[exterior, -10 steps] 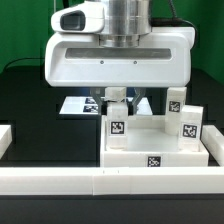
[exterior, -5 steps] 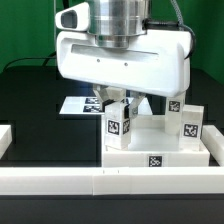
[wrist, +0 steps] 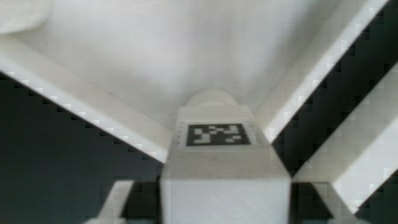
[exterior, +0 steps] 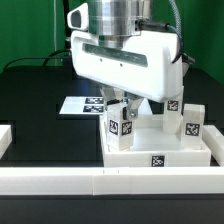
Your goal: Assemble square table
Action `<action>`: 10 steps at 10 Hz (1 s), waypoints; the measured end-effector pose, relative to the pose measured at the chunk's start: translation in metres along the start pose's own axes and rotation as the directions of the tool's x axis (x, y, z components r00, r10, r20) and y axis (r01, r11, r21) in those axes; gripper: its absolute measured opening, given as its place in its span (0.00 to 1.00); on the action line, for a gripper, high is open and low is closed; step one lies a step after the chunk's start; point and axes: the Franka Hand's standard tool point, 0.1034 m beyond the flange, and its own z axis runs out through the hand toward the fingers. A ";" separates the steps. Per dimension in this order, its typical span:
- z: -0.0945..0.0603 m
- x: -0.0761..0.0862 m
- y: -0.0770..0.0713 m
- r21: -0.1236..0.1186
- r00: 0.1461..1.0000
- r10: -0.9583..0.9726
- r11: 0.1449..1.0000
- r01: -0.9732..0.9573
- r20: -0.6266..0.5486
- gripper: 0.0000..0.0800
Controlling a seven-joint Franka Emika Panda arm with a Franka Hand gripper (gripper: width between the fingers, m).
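In the exterior view the gripper (exterior: 121, 103) has its fingers clamped on a white leg (exterior: 119, 127) that stands upright, long axis vertical, at the near corner of the tabletop (exterior: 160, 158) on the exterior view's left, with two more legs (exterior: 188, 124) near the other side. The wrist view alone shows the leg's rounded end (wrist: 217, 150) against the tabletop's inner face (wrist: 187, 50). Compared with the earlier frame, the wrist has turned and the leg's tag sits at about the same height.
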 end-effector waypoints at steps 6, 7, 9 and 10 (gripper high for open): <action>-0.001 0.000 -0.001 -0.008 0.982 -0.191 0.982 0.191 0.009 0.80; -0.001 0.000 0.000 -0.008 0.964 -0.266 0.964 0.266 0.009 0.81; -0.001 0.001 0.000 -0.009 0.882 -0.471 0.882 0.471 0.010 0.81; -0.001 0.002 0.001 -0.008 0.824 -0.566 0.824 0.566 0.010 0.81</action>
